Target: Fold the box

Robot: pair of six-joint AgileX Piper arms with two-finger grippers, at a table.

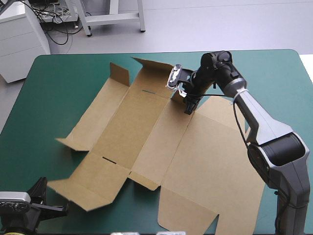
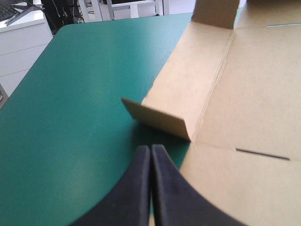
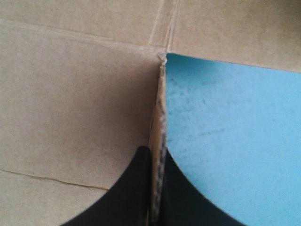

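L gripper (image 2: 151, 149) sits low at the near-left corner of the table (image 1: 58, 88), over the teal-green cover, black fingers pressed together into one point, holding nothing. Just ahead of the tips, not touching, a small side flap (image 2: 157, 120) of the box (image 1: 146, 132) stands tilted up off the cover. The box is a cut brown sheet, mostly flat, spread across the table's middle from front edge toward far edge, w/ its big lid panel (image 1: 215, 166) on the right side. There's a narrow slit (image 1: 109, 160) in the near-left panel & another slit (image 1: 148, 91) farther back. R arm (image 1: 264, 127) enters from the right, above the lid panel. R gripper (image 1: 188, 108) points down at the far-centre part of the sheet, fingers all but closed, pinching the thin edge of a raised tab (image 3: 161, 117) btwn them. Its wrist view shows brown board on one side of that edge, bare cover on the other. Beyond, a far-left flap (image 1: 120, 74) & a far end flap (image 1: 154, 66) stand up.
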